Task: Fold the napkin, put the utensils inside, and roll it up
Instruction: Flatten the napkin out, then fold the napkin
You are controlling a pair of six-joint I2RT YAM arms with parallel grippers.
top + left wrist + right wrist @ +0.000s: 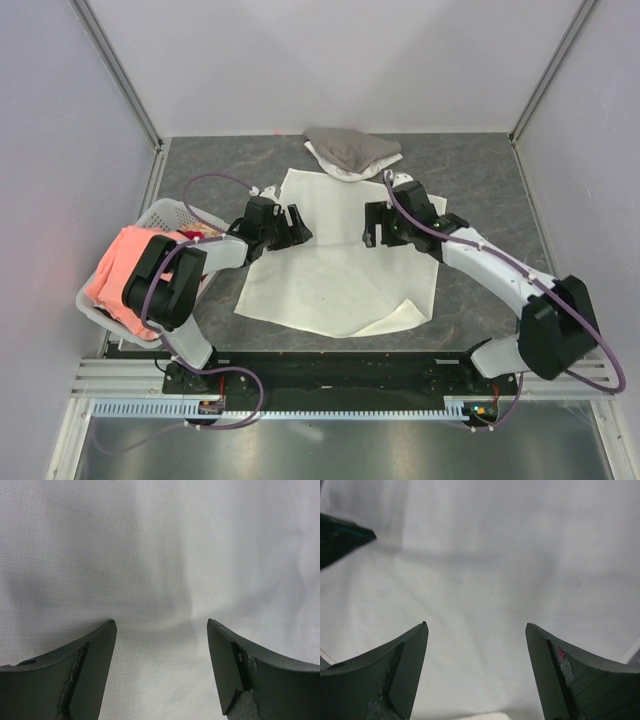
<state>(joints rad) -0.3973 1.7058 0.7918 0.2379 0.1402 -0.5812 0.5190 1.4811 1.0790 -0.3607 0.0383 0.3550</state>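
Napkin (340, 270) under wide-spread left gripper (160, 622), right gripper (476, 624).

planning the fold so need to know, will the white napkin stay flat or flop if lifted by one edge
Probably floppy: the napkin lies limp with a near corner folded over itself and soft wrinkles in the left wrist view. Likely light, since the weave looks thin. A push would probably bunch it rather than slide it whole.
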